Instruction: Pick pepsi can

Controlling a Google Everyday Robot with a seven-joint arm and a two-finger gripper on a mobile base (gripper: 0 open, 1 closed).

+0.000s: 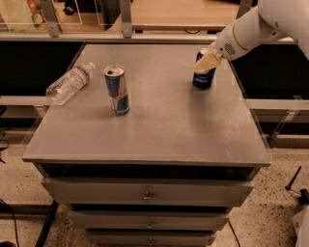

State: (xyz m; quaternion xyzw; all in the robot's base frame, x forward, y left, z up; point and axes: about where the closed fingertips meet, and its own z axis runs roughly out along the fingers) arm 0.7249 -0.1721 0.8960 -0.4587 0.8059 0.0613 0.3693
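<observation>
Three drawers [145, 192] stacked at the near face, each with a small knob at its middle. Above them, grey tabletop [169, 130], square, dull in finish. Farther in, on the left half, slim blue-and-silver can [117, 90]: stands upright, red markings low on its side, silver top facing up. Just left and a little beyond, clear plastic bottle [70, 83]: lies on its side by the left edge, cap end pointing toward the far right, near the slim can but apart from it. Toward the far right corner, pepsi can [203, 79]: stands upright on the tabletop, dark blue, round logo facing the camera, well apart from the other two. At its upper part, gripper [208, 61]: cream-coloured, slants in from the upper right, overlaps the can's top from this view; impossible to tell whether clenched on the can or released. Behind it, white arm [251, 29], entering from the top right corner. Beyond the table, wooden surface [183, 14] across the background.
</observation>
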